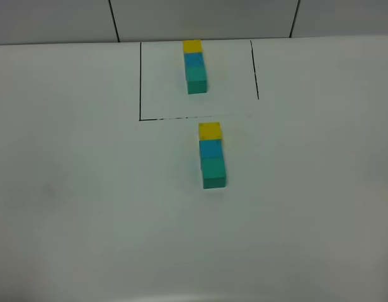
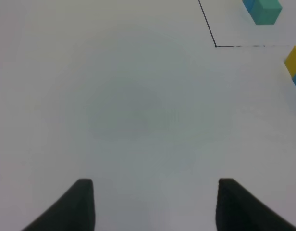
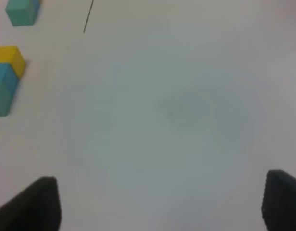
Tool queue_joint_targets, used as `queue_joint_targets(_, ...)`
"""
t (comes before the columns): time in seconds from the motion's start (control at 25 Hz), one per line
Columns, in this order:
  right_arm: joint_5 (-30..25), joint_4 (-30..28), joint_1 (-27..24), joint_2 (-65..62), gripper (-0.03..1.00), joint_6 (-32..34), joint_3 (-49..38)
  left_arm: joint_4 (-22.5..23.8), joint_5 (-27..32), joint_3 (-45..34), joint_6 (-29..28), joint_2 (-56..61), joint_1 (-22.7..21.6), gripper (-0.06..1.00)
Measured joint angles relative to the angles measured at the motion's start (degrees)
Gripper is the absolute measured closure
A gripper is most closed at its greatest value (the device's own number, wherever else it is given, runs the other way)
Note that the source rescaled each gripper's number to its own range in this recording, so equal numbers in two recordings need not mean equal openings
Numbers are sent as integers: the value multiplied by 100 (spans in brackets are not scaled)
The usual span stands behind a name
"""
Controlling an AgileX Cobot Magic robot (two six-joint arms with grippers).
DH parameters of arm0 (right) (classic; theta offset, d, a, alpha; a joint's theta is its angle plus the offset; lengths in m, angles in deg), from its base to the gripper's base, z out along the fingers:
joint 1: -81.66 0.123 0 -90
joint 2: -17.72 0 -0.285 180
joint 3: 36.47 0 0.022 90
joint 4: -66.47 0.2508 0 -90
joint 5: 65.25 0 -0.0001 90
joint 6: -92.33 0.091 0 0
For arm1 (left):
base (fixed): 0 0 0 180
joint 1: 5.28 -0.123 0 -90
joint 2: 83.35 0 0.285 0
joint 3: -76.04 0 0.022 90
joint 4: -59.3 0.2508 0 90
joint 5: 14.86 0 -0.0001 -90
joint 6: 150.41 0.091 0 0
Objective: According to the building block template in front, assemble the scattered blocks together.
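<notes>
From the high camera, the template row [image 1: 194, 66] sits at twelve o'clock on the white table [image 1: 74, 189], inside a thin black frame [image 1: 140, 82]: yellow farthest, blue in the middle, green nearest. Just below the frame's near line lie the loose blocks, already in a touching row with the same order: yellow block [image 1: 210, 131], blue block [image 1: 211, 149], green block [image 1: 214, 173]. Its long axis runs twelve to six, close to parallel with the template, leaning slightly toward five o'clock at the near end. No arm shows in this view, so I judge the building done and both arms drawn back.

In the left wrist view, the left pincer [image 2: 155, 204] hangs over bare table with its two dark fingers apart and nothing between them. The loose row's yellow and blue ends peek in at about two o'clock, well apart from the fingers.

In the right wrist view, the right pincer [image 3: 162, 204] stands wider apart, also empty. The loose row lies at about ten o'clock, well apart.

Neither arm looks clearly nearer; if a nudge to straighten the row were wanted, either could reach it sideways, across the row's long axis.
</notes>
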Motion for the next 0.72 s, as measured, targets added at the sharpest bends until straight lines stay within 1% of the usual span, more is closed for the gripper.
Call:
queue_joint_targets(0.56, 0, 35, 0, 0, 26, 0, 0, 0, 0, 0, 0, 0, 0, 74)
queue_joint_targets(0.72, -2, 35, -116, 0, 26, 0, 0, 0, 0, 0, 0, 0, 0, 74)
